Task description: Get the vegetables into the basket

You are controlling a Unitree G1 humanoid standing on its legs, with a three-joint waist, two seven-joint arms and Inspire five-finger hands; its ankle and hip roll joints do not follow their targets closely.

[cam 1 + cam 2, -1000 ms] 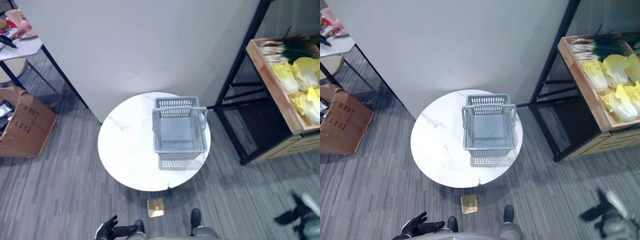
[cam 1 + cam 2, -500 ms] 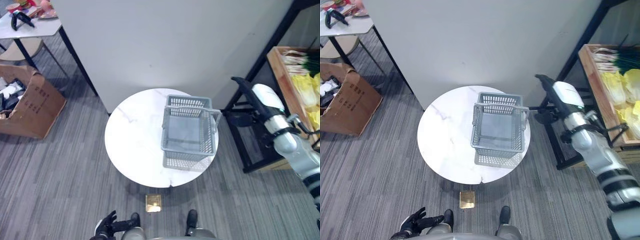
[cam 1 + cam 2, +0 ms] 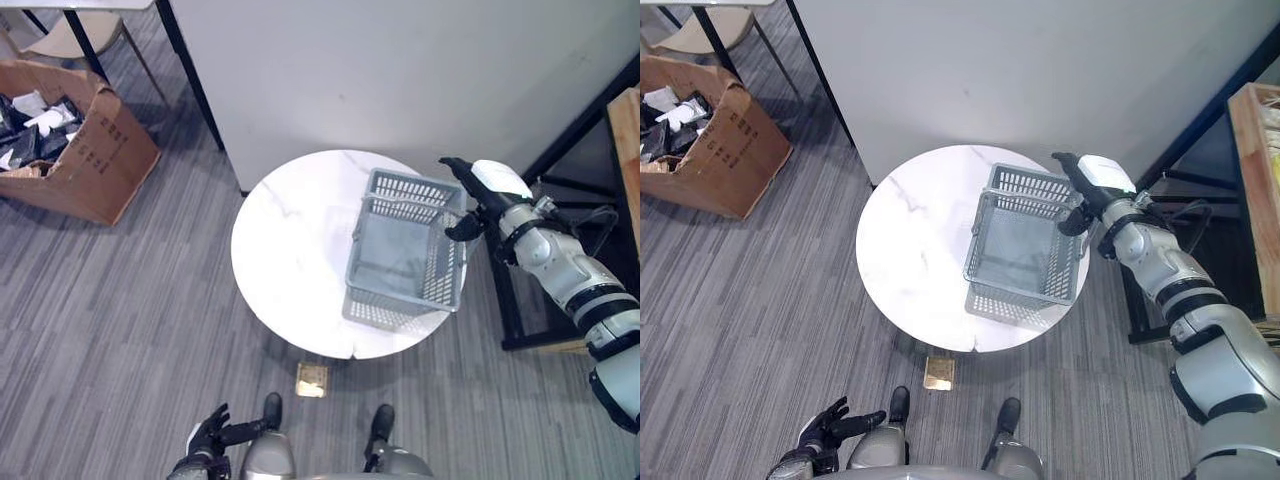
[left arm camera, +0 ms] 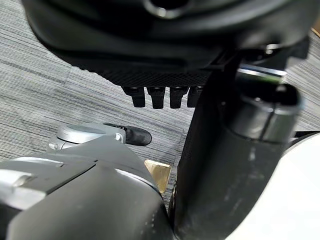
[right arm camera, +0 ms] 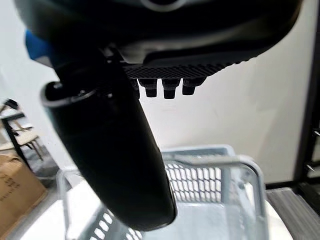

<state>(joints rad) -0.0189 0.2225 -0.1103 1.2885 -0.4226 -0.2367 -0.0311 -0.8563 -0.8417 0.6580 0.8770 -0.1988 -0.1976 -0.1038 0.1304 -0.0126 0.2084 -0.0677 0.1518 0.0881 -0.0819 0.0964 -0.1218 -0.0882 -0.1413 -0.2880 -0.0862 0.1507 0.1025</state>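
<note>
In the left eye view we see the grey basket point(image 3: 405, 250) standing empty on the round white table point(image 3: 290, 260), toward its right side. Our right hand point(image 3: 470, 190) hovers at the basket's far right corner, fingers straight and holding nothing. Our left hand point(image 3: 212, 435) hangs low with fingers spread.

In the right eye view a wooden crate point(image 3: 1257, 190) sits at the right edge, well apart from the basket; any vegetables in it are too cut off to make out.

In the right wrist view the basket's handle point(image 5: 220, 161) shows just past our relaxed fingers.

We judge the risk is our arm knocking the light basket off the table's edge.
</note>
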